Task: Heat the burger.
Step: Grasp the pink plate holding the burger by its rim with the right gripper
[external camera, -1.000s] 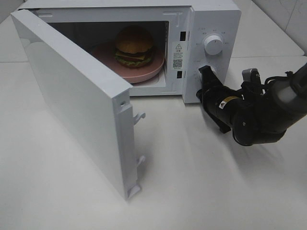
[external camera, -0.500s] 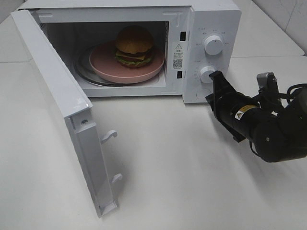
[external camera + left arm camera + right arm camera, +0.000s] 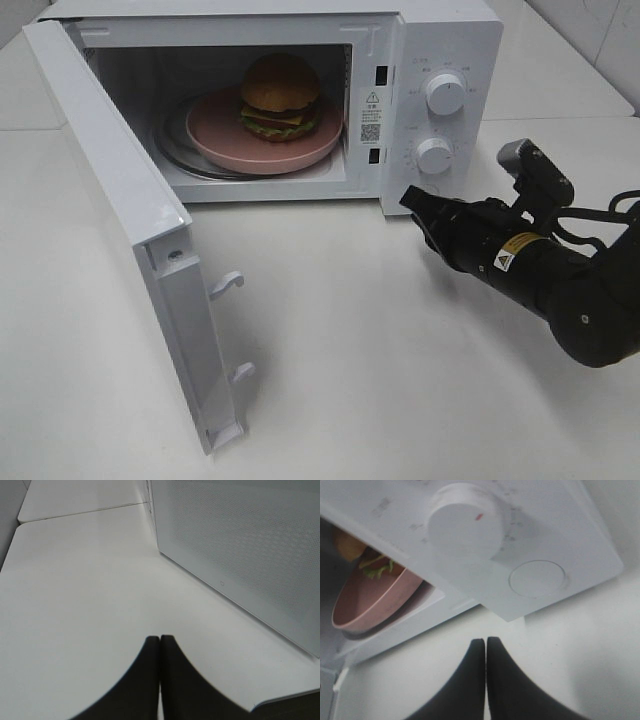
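Observation:
The burger (image 3: pixel 281 95) sits on a pink plate (image 3: pixel 215 130) inside the white microwave (image 3: pixel 440 40), whose door (image 3: pixel 130 210) stands wide open to the left. My right gripper (image 3: pixel 408 197) is shut and empty, just off the table in front of the microwave's lower right corner, clear of the panel. In the right wrist view the shut fingertips (image 3: pixel 485 642) point at the panel below the lower knob (image 3: pixel 462 527), with the plate (image 3: pixel 370 597) and a bit of the burger's lettuce (image 3: pixel 372 565) beside. My left gripper (image 3: pixel 159 639) is shut and empty over bare table.
The control panel carries two knobs (image 3: pixel 443 93) and a round button (image 3: pixel 537 578). The open door's perforated inner face (image 3: pixel 250 545) fills much of the left wrist view. The white table (image 3: pixel 400 380) stretches in front.
The door has swung wider open to the left. My right gripper has pulled back from the panel's lower corner and dropped lower toward the table, staying shut.

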